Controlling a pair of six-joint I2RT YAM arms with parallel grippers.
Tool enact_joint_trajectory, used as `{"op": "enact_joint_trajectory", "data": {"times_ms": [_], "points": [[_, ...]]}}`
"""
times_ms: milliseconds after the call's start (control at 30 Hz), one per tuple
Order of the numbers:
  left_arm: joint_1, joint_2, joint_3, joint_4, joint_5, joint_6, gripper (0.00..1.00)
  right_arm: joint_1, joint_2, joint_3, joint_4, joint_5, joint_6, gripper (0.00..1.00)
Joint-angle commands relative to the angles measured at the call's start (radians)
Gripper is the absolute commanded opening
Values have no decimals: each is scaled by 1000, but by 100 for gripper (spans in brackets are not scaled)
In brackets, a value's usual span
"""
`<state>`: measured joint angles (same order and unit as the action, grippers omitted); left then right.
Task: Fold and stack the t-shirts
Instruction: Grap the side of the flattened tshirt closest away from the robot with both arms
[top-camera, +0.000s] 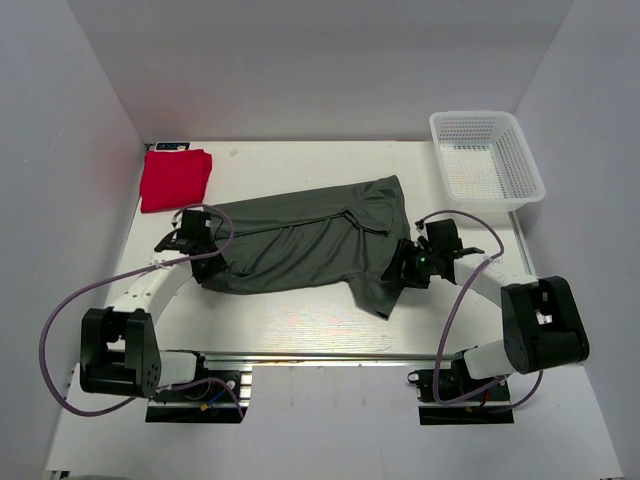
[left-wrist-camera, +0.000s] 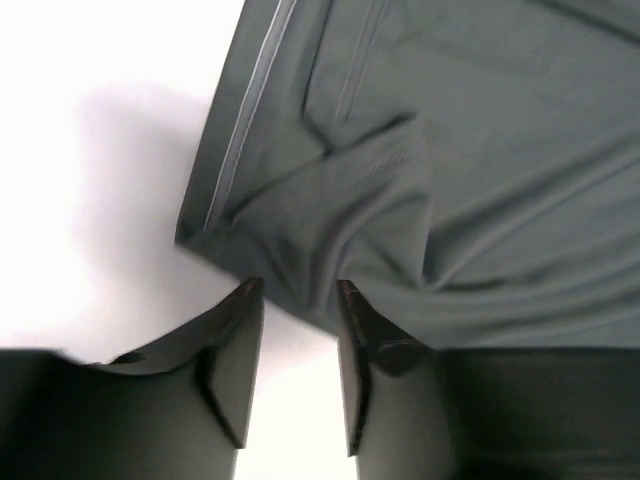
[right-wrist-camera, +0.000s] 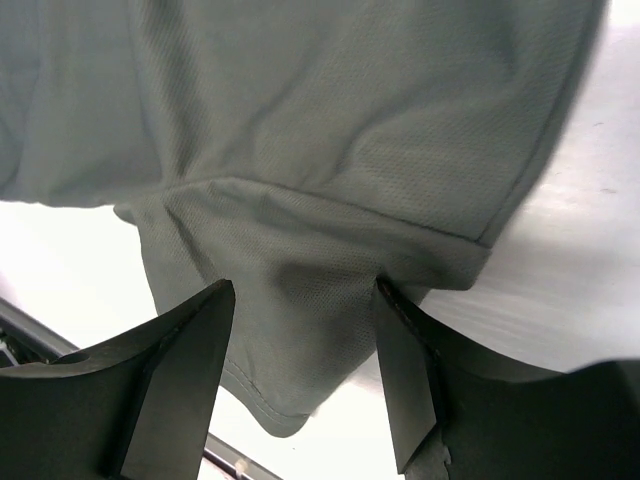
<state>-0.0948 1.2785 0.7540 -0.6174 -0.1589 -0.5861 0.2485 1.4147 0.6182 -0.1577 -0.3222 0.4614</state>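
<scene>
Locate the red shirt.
In the top view, the red shirt lies folded at the far left corner of the table, left of the grey-green shirt.

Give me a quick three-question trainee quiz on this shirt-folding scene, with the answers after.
1. Fill in: the folded bright red cloth t-shirt lies at the table's far ___ corner.
2. True or false: the red t-shirt lies inside the white mesh basket.
3. Which thing sits between the fingers of the left pincer and the right pincer? A the red t-shirt; B the dark grey-green cloth t-shirt; C the basket.
Key: 1 left; 2 false; 3 B.
</scene>
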Motion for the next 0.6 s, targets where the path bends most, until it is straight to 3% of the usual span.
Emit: {"op": "enact_joint_trajectory", "data": {"times_ms": [0, 367, 567], "points": [[6, 44, 45, 87, -21, 55, 44, -26, 46, 11, -98, 130, -23, 64], [6, 110, 27, 96, -85, 68, 40, -72, 78, 52, -126, 100, -27, 63], [6, 140, -10, 160, -21, 87, 40, -84, 72, 55, -129, 83, -33, 61]]}}
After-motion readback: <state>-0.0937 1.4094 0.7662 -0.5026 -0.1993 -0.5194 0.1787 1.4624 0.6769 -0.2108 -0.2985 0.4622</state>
